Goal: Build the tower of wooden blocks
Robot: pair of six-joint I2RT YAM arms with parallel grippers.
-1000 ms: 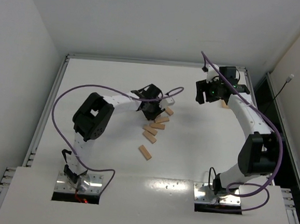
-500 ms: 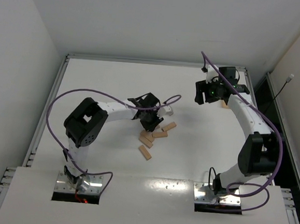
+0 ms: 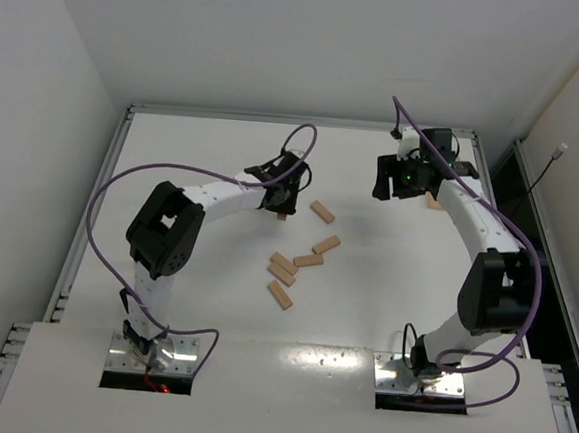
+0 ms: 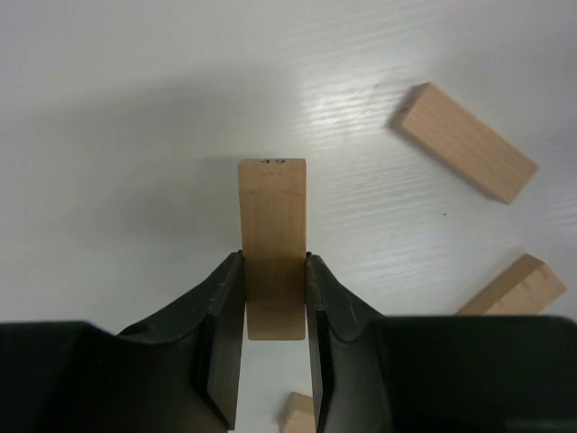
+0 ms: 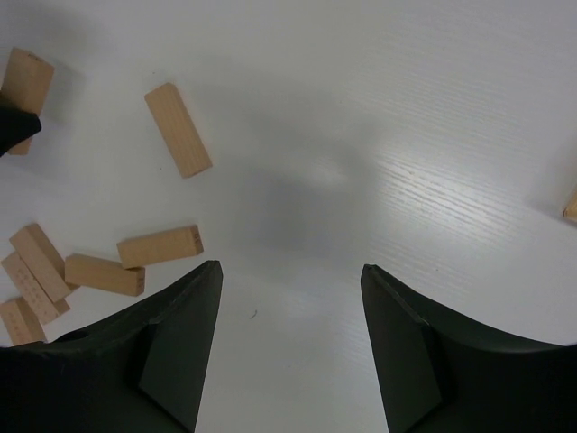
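One wood block [image 4: 272,203] clamped by its sides in left gripper [image 4: 273,263], beyond loose blocks [image 3: 296,262] scattered mid-table. No tower seen yet; base-laying judged in hand. Next: bare spot on table [image 3: 194,149] to be picked, block lowered flat, released. Right gripper [image 5: 290,275] parted, empty, well apart. Stray block [image 4: 464,142] nearby could be knocked.

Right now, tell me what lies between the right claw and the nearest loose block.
Only bare table, seen from the top view, between the right claw and that block.
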